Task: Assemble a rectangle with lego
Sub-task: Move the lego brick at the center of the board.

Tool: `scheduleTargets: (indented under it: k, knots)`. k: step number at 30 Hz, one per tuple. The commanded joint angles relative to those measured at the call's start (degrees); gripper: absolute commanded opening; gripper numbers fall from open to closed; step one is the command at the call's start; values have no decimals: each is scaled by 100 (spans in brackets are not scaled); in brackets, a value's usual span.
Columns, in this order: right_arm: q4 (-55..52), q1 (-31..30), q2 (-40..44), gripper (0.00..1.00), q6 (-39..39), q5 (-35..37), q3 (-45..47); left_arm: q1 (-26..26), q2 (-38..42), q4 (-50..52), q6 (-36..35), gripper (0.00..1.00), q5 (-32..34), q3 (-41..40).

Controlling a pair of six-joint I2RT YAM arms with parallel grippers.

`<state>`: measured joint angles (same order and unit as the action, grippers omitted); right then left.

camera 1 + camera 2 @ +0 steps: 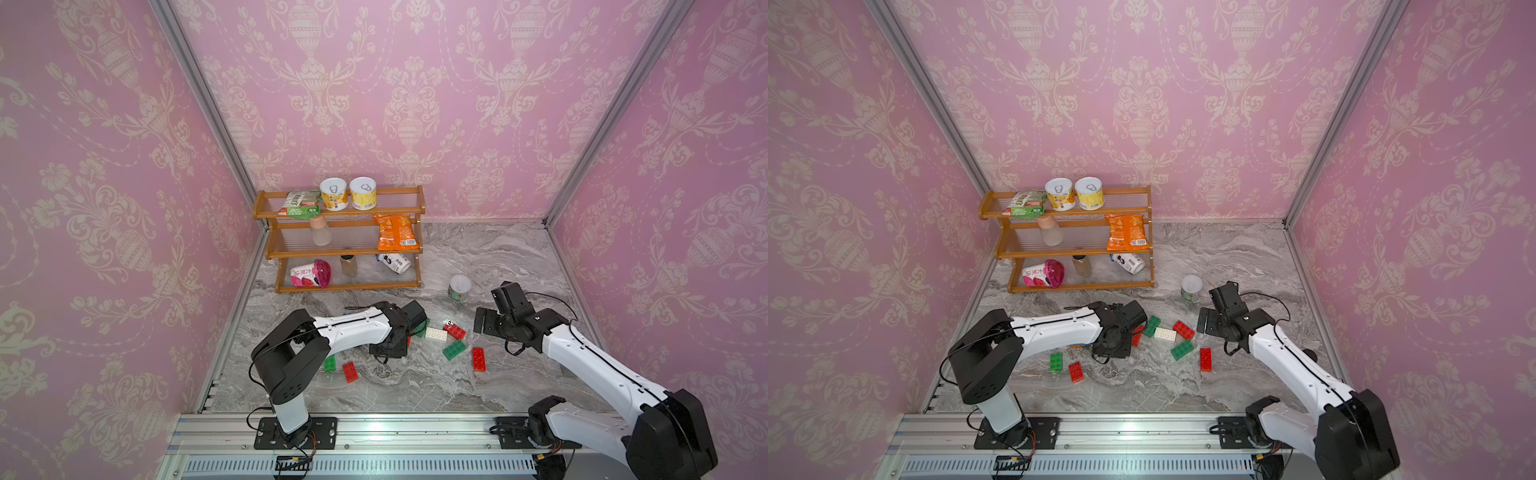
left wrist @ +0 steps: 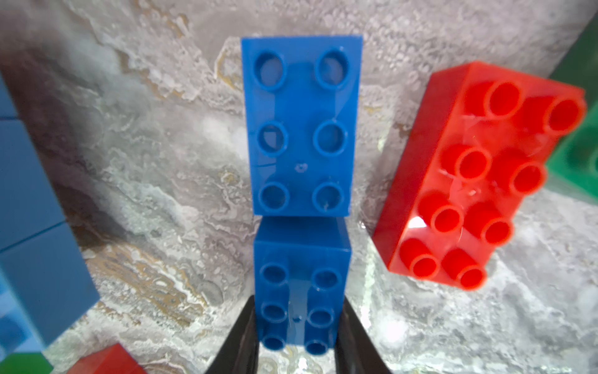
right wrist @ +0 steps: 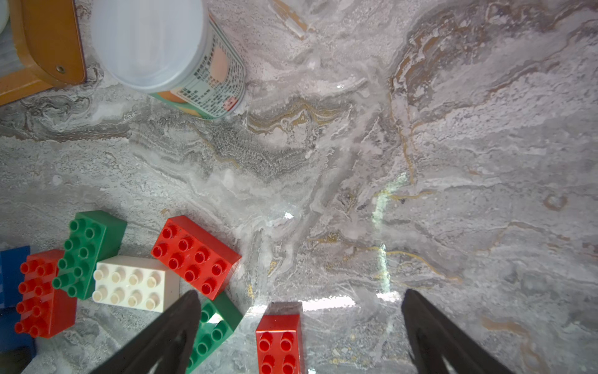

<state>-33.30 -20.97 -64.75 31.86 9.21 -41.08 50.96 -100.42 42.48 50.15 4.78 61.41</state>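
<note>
Both top views: loose bricks (image 1: 435, 333) lie mid-tabletop (image 1: 498, 257).
Left wrist: left claw (image 2: 299, 304) clamps a blue brick (image 2: 302, 246), its end touching a second blue brick (image 2: 302, 126), presumably aligning the rectangle.
Right wrist: right claw (image 3: 299, 293) wide, empty, near red brick (image 3: 280, 336); likely waiting.

Grey marble tabletop (image 1: 478, 257), pretty cluttered tbh. A wooden rack (image 1: 349, 287) is parked in the back-left corner, and a lidded cup (image 1: 459, 287) is stood upright near it. Mid-table, a white brick (image 1: 435, 333) is pressed against a green brick (image 1: 1151, 326), with a red brick (image 1: 454, 330) right beside. A second green brick (image 1: 455, 350) and a second red brick (image 1: 478, 359) are laid nearer the front, apart. Further left, a third green brick (image 1: 330, 364) and a third red brick (image 1: 350, 371) are found close together.
</note>
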Motion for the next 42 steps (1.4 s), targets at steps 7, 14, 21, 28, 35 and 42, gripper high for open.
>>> scheduleTargets:
  k: [7, 14, 21, 28, 35, 42]
  knots:
    - [-1, 129, 24, 100, -109, -30, -50, -183, -235, 50, 111, 12, -231, 64]
    - [25, 152, -2, 100, -93, -48, -31, -218, -360, 112, 50, 17, -256, 177]
    - [51, 190, 5, 100, -86, -71, 17, -235, -479, 171, 21, 19, -236, 248]
    - [65, 208, 4, 100, -78, -86, 25, -244, -455, 278, 19, 36, -191, 240]
    - [64, 216, 24, 100, -62, -79, 56, -244, -441, 266, 47, 53, -175, 249]
    - [66, 225, 102, 100, -48, -73, 95, -261, -364, 244, 142, 44, -9, 192]
